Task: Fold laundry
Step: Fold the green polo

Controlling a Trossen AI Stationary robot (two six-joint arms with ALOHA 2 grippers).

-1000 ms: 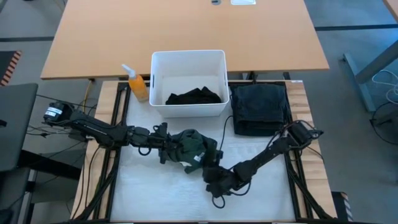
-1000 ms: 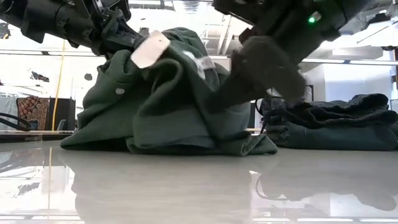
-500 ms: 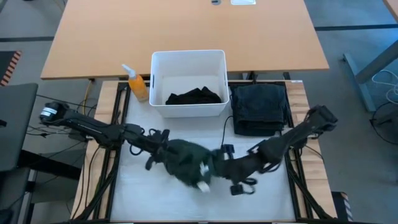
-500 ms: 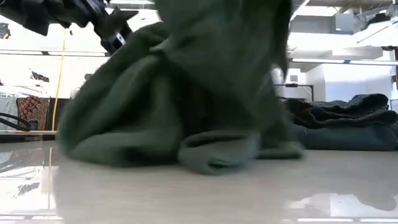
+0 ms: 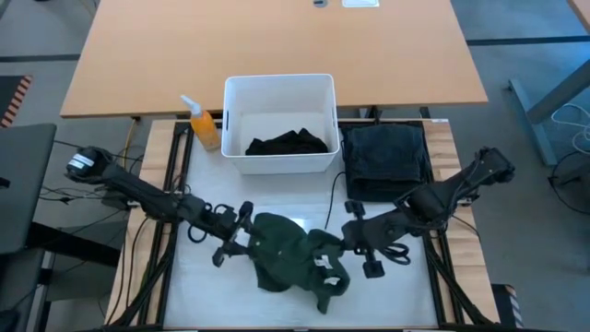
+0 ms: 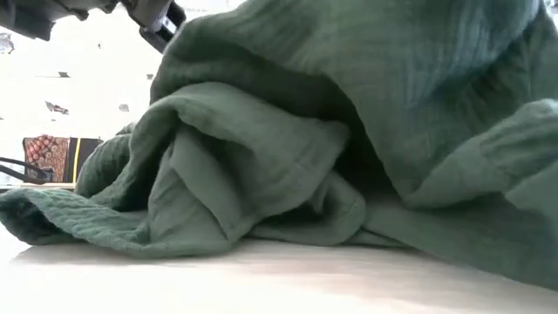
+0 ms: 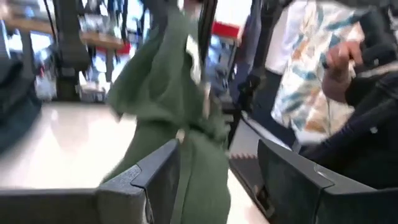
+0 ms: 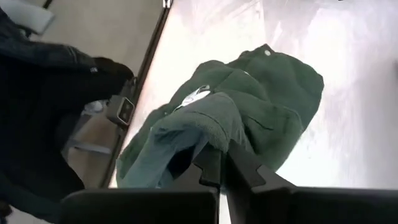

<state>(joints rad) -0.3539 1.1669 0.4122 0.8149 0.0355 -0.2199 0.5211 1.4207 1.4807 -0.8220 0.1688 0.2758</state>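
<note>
The dark green shirt [image 5: 288,258] lies bunched in a heap on the white table top [image 5: 396,295], near the front middle, and fills the low view [image 6: 349,131]. My left gripper [image 5: 243,243] stands open at its left edge, with the cloth [image 7: 186,124] showing just ahead between its fingers. My right gripper [image 5: 344,238] is shut on the shirt's right side. Black clothing [image 5: 290,143] lies in the white bin [image 5: 230,120]. A folded dark garment [image 5: 385,161] rests flat at the back right. My left gripper: I cannot tell whether its open fingers touch the shirt. My right gripper pinches a bunched fold of the shirt's right side [image 8: 202,134] between its two fingers, coming slantwise from the table's right. The fold drapes over the fingertips [image 8: 239,163]. The rest of the shirt lies slack on the table.
The white bin stands at the back middle with an orange spray bottle [image 5: 203,124] at its left. A wooden table [image 5: 277,46] stands beyond. A person in a patterned top [image 7: 311,74] shows past the table in the left wrist view.
My left gripper has opened and let go of the shirt, shifting a little toward the near edge. My right gripper has gone toward the right and far side, still shut on the cloth. The shirt has tumbled over toward the near edge and spread lower.
</note>
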